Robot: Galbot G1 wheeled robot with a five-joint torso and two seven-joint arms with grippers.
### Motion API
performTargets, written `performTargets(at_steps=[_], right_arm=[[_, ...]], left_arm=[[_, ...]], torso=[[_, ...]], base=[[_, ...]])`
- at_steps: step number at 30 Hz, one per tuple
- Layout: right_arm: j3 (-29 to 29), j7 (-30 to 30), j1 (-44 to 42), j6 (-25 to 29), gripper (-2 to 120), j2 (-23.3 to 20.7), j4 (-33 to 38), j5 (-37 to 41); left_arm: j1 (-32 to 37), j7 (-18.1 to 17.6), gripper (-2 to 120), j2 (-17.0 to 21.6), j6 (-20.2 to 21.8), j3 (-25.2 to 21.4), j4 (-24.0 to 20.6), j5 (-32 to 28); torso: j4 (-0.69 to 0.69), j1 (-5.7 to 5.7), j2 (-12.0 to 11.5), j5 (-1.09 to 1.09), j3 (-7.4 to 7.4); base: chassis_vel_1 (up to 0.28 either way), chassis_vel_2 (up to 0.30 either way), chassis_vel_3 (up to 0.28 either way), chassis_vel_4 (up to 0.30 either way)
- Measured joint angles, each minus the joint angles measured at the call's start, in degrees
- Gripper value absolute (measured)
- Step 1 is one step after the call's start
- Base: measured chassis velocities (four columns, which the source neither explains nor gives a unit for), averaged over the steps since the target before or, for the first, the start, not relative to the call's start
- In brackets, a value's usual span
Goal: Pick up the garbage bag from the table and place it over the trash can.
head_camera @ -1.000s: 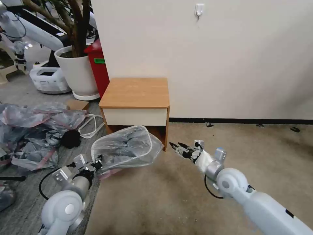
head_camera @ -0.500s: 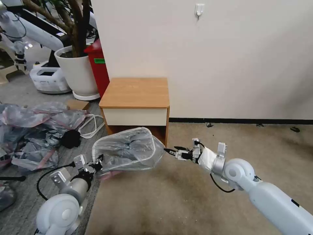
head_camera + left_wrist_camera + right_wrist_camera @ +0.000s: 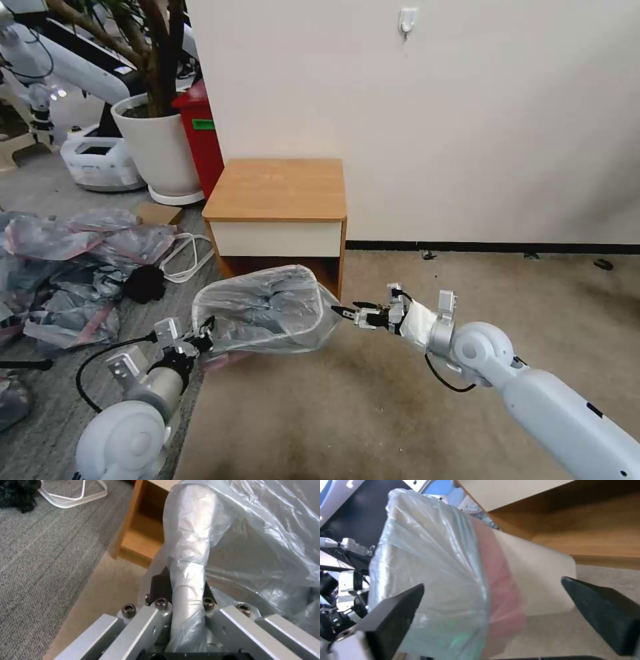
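Observation:
The garbage bag (image 3: 263, 307), thin grey plastic with a pinkish edge strip (image 3: 496, 587), is stretched over the beige trash can (image 3: 536, 580), which sits low in front of the table (image 3: 277, 190). My left gripper (image 3: 203, 331) is at the can's left rim, shut on the bag-covered rim (image 3: 188, 562). My right gripper (image 3: 343, 310) is open just off the can's right side. In the right wrist view its dark fingertips (image 3: 403, 602) stand wide apart with the bagged can beyond them.
A heap of grey-pink bags (image 3: 67, 267), a black lump (image 3: 143, 283) and a white plastic frame (image 3: 187, 257) lie on the floor to the left. A white plant pot (image 3: 157, 147) and a red bin (image 3: 200, 133) stand behind. Open carpet (image 3: 500, 293) lies to the right.
My right gripper has moved left, closing up to the can's right side. The bag-covered can and the left gripper have shifted slightly to the right.

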Motion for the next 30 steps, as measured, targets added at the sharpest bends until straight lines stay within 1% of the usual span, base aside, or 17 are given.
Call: performTargets(at_steps=[2,3,8,9,12,13,15,16,19,20,23,24,25,26,27,28,30], right_arm=[[-0.4,0.2,0.4,-0.1,92,0.2,-0.1,0.0],[-0.4,0.2,0.4,-0.1,92,0.2,-0.1,0.0],[-0.6,0.2,0.6,-0.3,73,0.4,-0.4,-0.2],[-0.6,0.2,0.6,-0.3,73,0.4,-0.4,-0.2],[-0.6,-0.1,0.5,-0.4,56,0.4,-0.4,-0.4],[-0.6,-0.1,0.5,-0.4,56,0.4,-0.4,-0.4],[-0.6,-0.3,0.4,-0.4,47,0.4,-0.4,-0.4],[-0.6,-0.3,0.4,-0.4,47,0.4,-0.4,-0.4],[-0.6,-0.7,0.2,-0.1,31,0.5,-0.4,-1.2],[-0.6,-0.7,0.2,-0.1,31,0.5,-0.4,-1.2],[-0.6,-1.4,-0.3,1.0,17,0.7,-0.6,-2.6],[-0.6,-1.4,-0.3,1.0,17,0.7,-0.6,-2.6],[-0.6,-1.4,-0.5,1.4,10,0.9,-0.7,-3.3],[-0.6,-1.4,-0.6,1.7,7,1.1,-0.8,-3.8],[-0.6,-1.4,-0.6,1.7,7,1.1,-0.8,-3.8],[-0.6,-1.4,-0.7,1.9,2,1.2,-0.9,-4.1],[-0.7,-1.0,-0.8,2.8,0,1.4,-1.1,-4.9]], left_arm=[[0.1,0.0,2,-0.3,0.0,0.1,0.0,0.1],[0.1,0.0,2,-0.3,0.0,0.1,0.0,0.1],[0.2,0.1,2,-0.5,0.0,0.1,-0.4,0.2],[0.2,0.1,2,-0.5,0.0,0.1,-0.4,0.2],[0.1,0.1,2,-0.5,-0.1,0.3,-0.4,0.2],[0.1,0.1,2,-0.5,-0.1,0.3,-0.4,0.2],[0.1,0.1,2,-0.5,-0.1,0.5,-0.5,0.3],[0.1,0.1,2,-0.5,-0.1,0.5,-0.5,0.3],[-0.1,0.1,2,-0.7,-0.1,0.6,-0.6,0.3],[-0.1,0.1,2,-0.7,-0.1,0.6,-0.6,0.3],[-0.1,0.1,2,-0.8,-0.1,0.6,-0.8,0.2],[-0.1,0.1,2,-0.8,-0.1,0.6,-0.8,0.2],[-0.2,0.1,2,-0.8,-0.1,0.6,-0.9,0.0],[-0.2,0.0,2,-0.8,-0.1,0.6,-0.9,-0.1],[-0.2,0.0,2,-0.8,-0.1,0.6,-0.9,-0.1],[-0.2,0.0,2,-0.8,-0.1,0.6,-1.0,-0.3],[-0.2,-0.1,2,-0.7,-0.1,0.6,-1.2,-0.9]], torso=[[0.0,0.0,0.0,0.0,0.0],[0.0,0.0,0.0,0.0,0.0],[0.0,0.0,0.0,0.0,0.0],[0.0,0.0,0.0,0.0,0.0],[0.0,0.0,0.0,0.0,0.0],[0.0,0.0,0.0,0.0,0.0],[0.0,0.0,0.0,0.0,0.0],[0.0,0.0,0.0,0.0,0.0],[0.0,0.0,0.0,0.0,0.0],[0.0,0.0,0.0,0.0,0.0],[0.0,0.0,0.0,0.0,0.0],[0.0,0.0,0.0,0.0,0.0],[0.0,0.0,0.0,0.0,0.0],[0.0,0.0,0.0,0.0,0.0],[0.0,0.0,0.0,0.0,0.0],[0.01,0.0,0.0,0.0,0.0],[0.0,0.0,0.0,0.0,0.0]], base=[[0.0,0.0,0.0,0.0],[0.0,0.0,0.0,0.0],[0.0,0.0,0.0,0.0],[0.0,0.0,0.0,0.0],[0.0,0.0,0.0,0.0],[0.0,0.0,0.0,0.0],[0.0,0.0,0.0,0.0],[0.0,0.0,0.0,0.0],[0.0,0.0,0.0,0.0],[0.0,0.0,0.0,0.0],[0.0,0.0,0.0,0.0],[0.0,0.0,0.0,0.0],[0.0,0.0,0.0,0.0],[0.0,0.0,0.0,0.0],[0.0,0.0,0.0,0.0],[0.0,0.0,0.0,0.0],[0.0,0.0,0.0,0.0]])
